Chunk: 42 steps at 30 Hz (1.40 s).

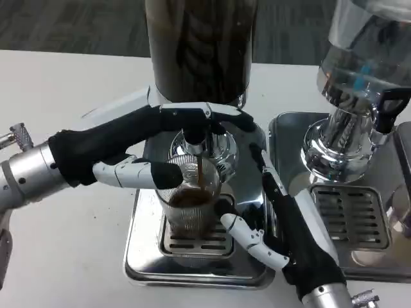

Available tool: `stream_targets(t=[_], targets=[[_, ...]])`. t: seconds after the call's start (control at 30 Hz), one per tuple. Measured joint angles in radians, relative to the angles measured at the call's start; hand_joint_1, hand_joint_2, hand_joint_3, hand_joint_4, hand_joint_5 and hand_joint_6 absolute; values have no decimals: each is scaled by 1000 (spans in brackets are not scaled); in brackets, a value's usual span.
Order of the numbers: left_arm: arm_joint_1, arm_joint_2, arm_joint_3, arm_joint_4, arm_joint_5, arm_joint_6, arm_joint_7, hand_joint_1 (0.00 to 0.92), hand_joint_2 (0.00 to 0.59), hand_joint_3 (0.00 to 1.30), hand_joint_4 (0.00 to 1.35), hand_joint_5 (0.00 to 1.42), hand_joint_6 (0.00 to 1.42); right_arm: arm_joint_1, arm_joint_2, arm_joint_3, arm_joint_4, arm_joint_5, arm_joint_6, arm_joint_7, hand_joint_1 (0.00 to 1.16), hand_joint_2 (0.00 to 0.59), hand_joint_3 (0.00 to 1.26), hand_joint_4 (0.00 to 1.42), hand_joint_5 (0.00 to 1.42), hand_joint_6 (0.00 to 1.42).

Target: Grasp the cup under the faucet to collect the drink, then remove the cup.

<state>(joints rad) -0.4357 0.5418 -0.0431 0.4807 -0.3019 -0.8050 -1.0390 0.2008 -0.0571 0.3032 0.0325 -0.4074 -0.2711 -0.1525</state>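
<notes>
A: What do the table and the room look like?

B: The white table (58, 96) runs across the picture, bare on its left part. Beyond its far edge lies a dark grey carpeted floor (77, 25). Two drink dispensers stand side by side on the table. The near one has a dark tank (199, 45) of brown liquid on a chrome base (144, 256). The second dispenser (359, 64), to the right, has a clear tank and its own chrome base with a slotted drip grate (350, 215).

A: Any brand or writing?

B: None that can be read. The chrome only shows blurred reflections.

A: Where is the cup?

B: The ribbed clear cup (189, 205) stands upright on the drip tray of the dark dispenser, right under the faucet (196, 138). A thin brown stream falls into it, and it looks roughly half full of brown drink.

A: And the hands?

B: The left hand (138, 151) reaches in from the left. Its upper fingers (192, 115) lie over the faucet lever, and its lower white and black finger lies against the cup's left side near the rim. The right hand (282, 218) comes up from the lower right with fingers spread. One white finger (250, 240) lies by the cup's foot and the others point up beside the faucet. It grips nothing that can be seen.
</notes>
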Motion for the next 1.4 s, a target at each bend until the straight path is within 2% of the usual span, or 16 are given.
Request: stream_targets(t=[0.47, 0.67, 0.87, 1.2, 1.4], targets=[[13, 5, 4, -4, 0, 0, 22, 0, 95, 269, 178, 141, 260, -37, 8, 12, 40, 1, 0, 0, 374, 233, 0, 0, 0, 0], [42, 7, 36, -6, 0, 2, 61, 0, 99, 268, 175, 143, 266, -51, 11, 15, 55, 4, 0, 0, 374, 233, 0, 0, 0, 0], [83, 7, 90, -17, 1, 8, 109, 0, 114, 275, 184, 168, 287, -76, 14, 19, 89, 18, 0, 8, 374, 233, 0, 0, 0, 0], [172, 26, 220, -19, -2, 18, 193, 0, 115, 293, 218, 181, 302, -122, 15, 21, 128, 27, -1, 27, 374, 233, 0, 0, 0, 0], [235, 28, 253, -17, -2, 21, 220, 0, 119, 321, 222, 192, 305, -144, 11, 20, 163, 50, -8, 47, 352, 226, 0, 0, 0, 0]])
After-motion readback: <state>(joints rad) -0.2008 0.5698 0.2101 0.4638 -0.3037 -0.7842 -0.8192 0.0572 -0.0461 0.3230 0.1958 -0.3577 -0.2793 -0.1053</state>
